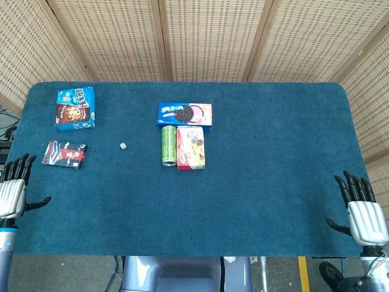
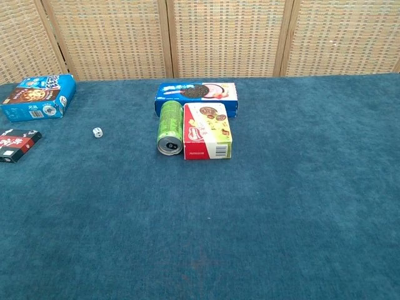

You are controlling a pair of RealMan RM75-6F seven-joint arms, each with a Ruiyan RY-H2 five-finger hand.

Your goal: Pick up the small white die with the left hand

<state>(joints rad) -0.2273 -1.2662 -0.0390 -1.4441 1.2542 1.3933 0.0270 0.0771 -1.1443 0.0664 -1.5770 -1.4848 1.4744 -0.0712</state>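
2 hands show only in the head view; the chest view has neither. The left hand (image 1: 12,190) sits at the near left edge of the table (image 1: 261,182), fingers spread and pointing away from the robot, thumb out to the side, holding nothing. The right hand (image 1: 363,210) mirrors it at the near right edge, fingers apart, palm down, also holding nothing.

The die (image 1: 122,146) lies alone on the blue cloth, ahead of the left hand and off toward the table's middle, well apart from it. In the chest view the die (image 2: 97,132) is clearer: a white cube with dark pips, sitting flat.

Between the left hand and the die, nearer the hand, lies a dark packet (image 1: 64,154), red and white printed; the chest view cuts it at the left border. Farther out from the left hand is a blue cookie box (image 1: 75,108), lying flat.

Beyond the die, toward the centre, 3 things cluster: a green can (image 1: 168,145) on its side, a red and cream box (image 1: 191,147) touching the can's far side from the left hand, and a blue biscuit box (image 1: 185,115) across their far ends. The chest view shows the can's silver top facing the robot, which the head view does not make out.

A woven screen (image 2: 225,37) stands behind the table.
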